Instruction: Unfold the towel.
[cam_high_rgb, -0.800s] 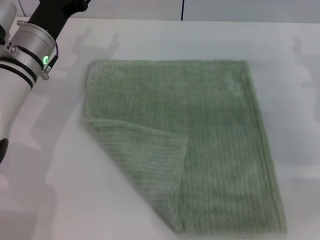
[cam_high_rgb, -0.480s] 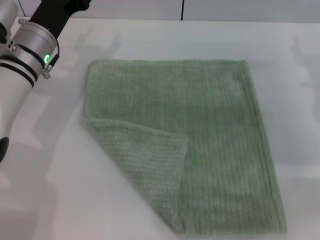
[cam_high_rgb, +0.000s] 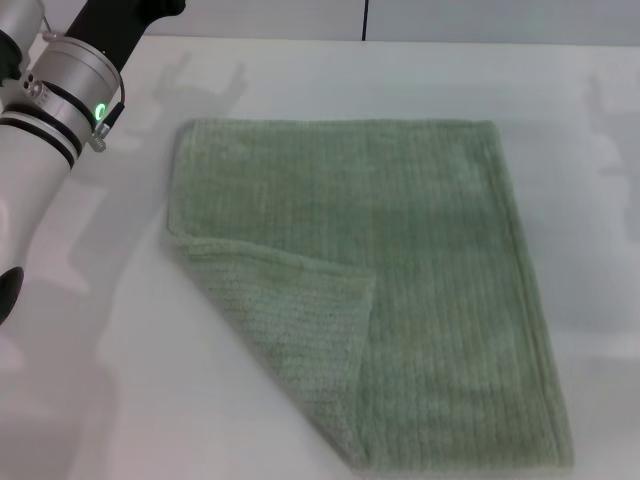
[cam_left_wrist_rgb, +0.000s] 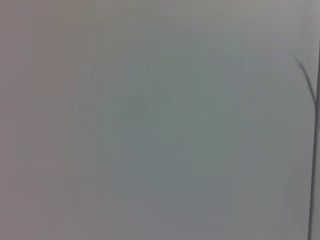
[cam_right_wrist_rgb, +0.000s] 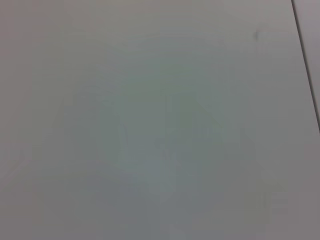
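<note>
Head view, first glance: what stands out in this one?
A sage-green towel fills the middle of the white table, lying flat except for its near-left corner, which is folded over onto the cloth and shows the paler underside. The left arm rises at the far-left edge, clear of the towel, with a green light on its wrist. Neither gripper is in view, and both wrist views show only blank pale surface.

Only the left arm is showing, at the head view's left edge beside the towel: white cylindrical link, black band, silver metal collar, small green light glowing on it, black segment beyond, dark patch lower down. Wrist views are showing no robot parts.
</note>
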